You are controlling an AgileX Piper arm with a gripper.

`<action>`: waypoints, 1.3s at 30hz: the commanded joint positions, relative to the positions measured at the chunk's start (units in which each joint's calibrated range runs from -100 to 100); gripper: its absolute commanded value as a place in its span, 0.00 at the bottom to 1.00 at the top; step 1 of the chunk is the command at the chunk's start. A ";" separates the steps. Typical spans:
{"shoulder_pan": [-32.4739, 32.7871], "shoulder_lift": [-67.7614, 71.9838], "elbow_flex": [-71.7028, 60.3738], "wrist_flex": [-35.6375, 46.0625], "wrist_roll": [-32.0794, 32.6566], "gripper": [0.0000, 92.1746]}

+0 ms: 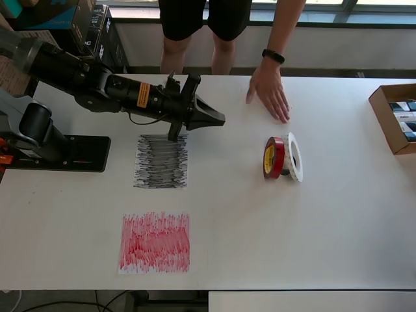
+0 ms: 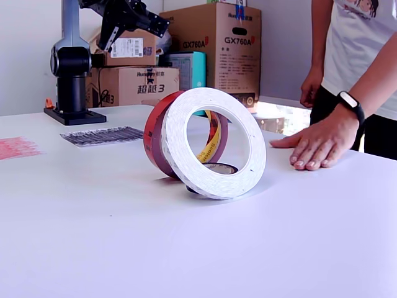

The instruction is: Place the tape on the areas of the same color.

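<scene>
The gripper (image 1: 218, 119) hangs above the table (image 1: 325, 227), empty; its jaws are shut. At its 7 o'clock in the overhead view lies the black sheet (image 1: 161, 161), the red sheet (image 1: 155, 242) beyond at 6. At 4 o'clock the red roll (image 1: 274, 158) and white roll (image 1: 294, 156) stand on edge, touching. A person's hand (image 1: 268, 91) rests flat at 2.

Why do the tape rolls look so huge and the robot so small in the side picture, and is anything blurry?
In the exterior view the low, close camera enlarges the white roll and red roll; the distant end effector looks slightly soft. In the overhead view lighting is even and shadows are faint.
</scene>
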 commanded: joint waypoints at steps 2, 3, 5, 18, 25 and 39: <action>-0.32 1.86 -2.85 0.26 -0.24 0.01; -0.32 2.14 -3.39 0.26 -0.24 0.01; -0.32 2.51 -4.03 0.34 -0.24 0.01; 0.00 5.88 -4.57 0.43 -2.45 0.01; -0.32 11.68 -9.66 1.02 -2.53 0.01; -0.55 24.68 -21.02 0.51 -6.29 0.01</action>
